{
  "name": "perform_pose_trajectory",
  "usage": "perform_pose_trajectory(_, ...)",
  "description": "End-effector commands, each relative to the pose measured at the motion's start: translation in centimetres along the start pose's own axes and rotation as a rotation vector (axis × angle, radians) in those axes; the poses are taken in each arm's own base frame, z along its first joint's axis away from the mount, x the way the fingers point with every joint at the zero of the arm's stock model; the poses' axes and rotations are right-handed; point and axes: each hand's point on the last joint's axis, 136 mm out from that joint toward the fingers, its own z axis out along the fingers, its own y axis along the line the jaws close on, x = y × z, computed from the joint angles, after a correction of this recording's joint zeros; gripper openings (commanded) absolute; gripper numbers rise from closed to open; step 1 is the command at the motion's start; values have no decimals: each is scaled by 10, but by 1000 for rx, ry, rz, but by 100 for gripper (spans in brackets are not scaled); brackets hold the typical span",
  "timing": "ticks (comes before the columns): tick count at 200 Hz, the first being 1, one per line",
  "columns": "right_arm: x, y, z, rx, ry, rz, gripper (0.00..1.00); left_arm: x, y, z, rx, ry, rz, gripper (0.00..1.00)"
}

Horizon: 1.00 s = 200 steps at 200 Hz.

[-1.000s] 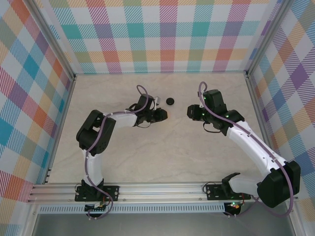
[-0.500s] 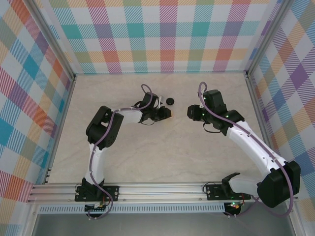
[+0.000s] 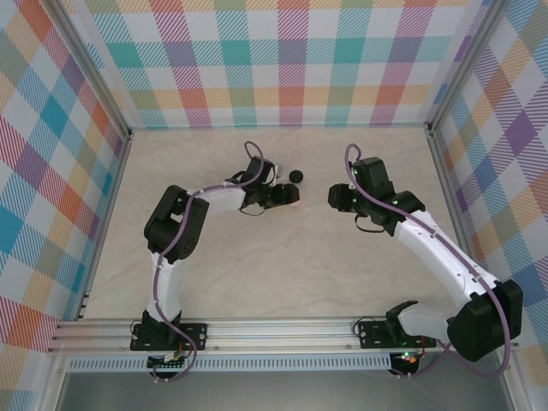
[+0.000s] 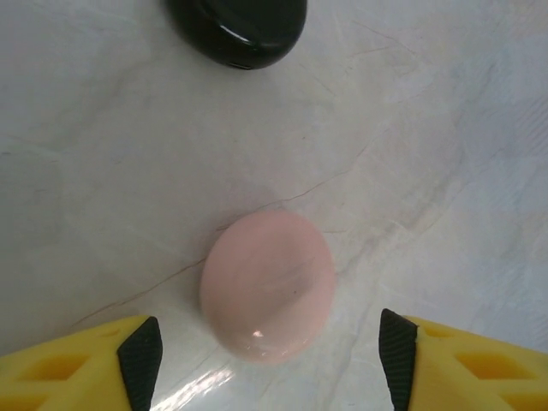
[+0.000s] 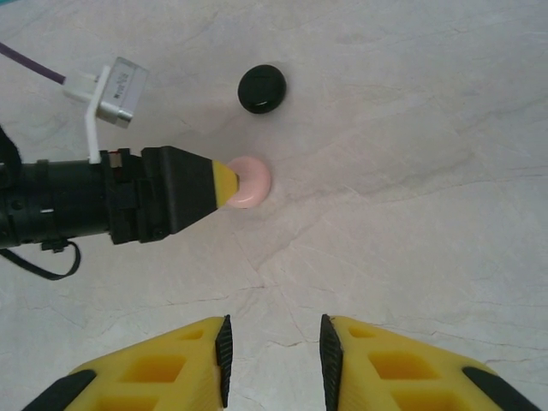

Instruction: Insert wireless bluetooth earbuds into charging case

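The charging case (image 4: 267, 295), a shut salmon-pink puck, lies flat on the marble table. My left gripper (image 4: 270, 360) is open, with one black pad on each side of the case and a gap on both sides. From above, the case (image 3: 295, 204) peeks out at the tip of the left gripper (image 3: 289, 198). My right gripper (image 5: 272, 351) hovers a short way off, facing the case (image 5: 250, 181), open by a narrow gap with nothing between its pads. The earbuds are out of view.
A glossy black rounded piece (image 3: 296, 176), about the case's size, lies just beyond the case (image 4: 238, 30) (image 5: 262, 88). Plaid walls enclose the table on the left, back and right. Bare marble spreads in front of both arms.
The left gripper shifted a little over the pink case with its jaws mostly shut, then opened. The pink case now lies free between its pads. The right arm barely moved.
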Motion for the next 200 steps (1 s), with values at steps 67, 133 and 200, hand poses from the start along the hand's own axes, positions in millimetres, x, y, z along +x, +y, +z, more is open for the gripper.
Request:
perform_pose_trajectory(67,-7,-65,8,364,-79,-46,42,-16,13,-108,-243,-148,152,73)
perform_pose_trajectory(133,-20,-115,8,605,-176,-143,46,-14,48,-175,-395,-204,195,74)
perform_pose_trajectory(200,-5,-170,27,666,-158,-88,59,-12,115,-225,-631,-252,144,80)
